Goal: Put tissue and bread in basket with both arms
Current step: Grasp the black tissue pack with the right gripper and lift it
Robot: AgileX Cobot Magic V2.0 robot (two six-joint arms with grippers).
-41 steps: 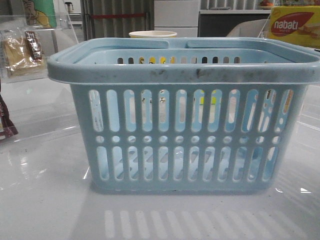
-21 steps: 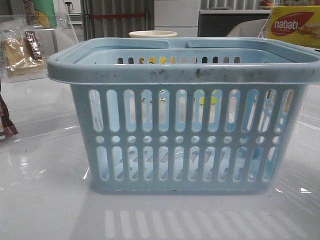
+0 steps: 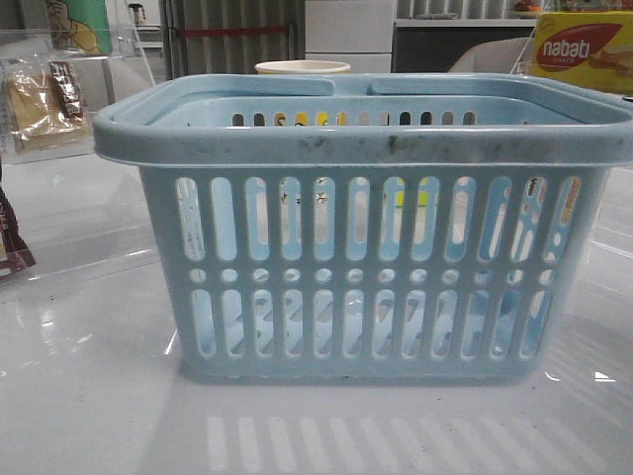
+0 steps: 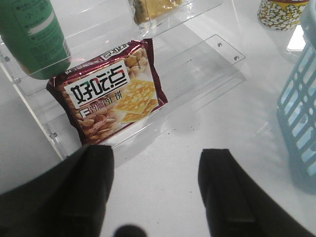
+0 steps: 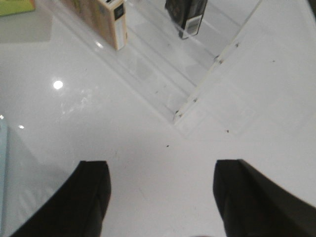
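Both tools, left tool and right tool, hang spread and empty over the tabletop; the basket fills centre frame, ready for loading.

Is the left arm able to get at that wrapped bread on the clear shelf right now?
Probably yes. The left end effector is open and empty, over bare table in front of the clear shelf. The bread lies on an upper step, beyond the red snack packet, with nothing covering it.
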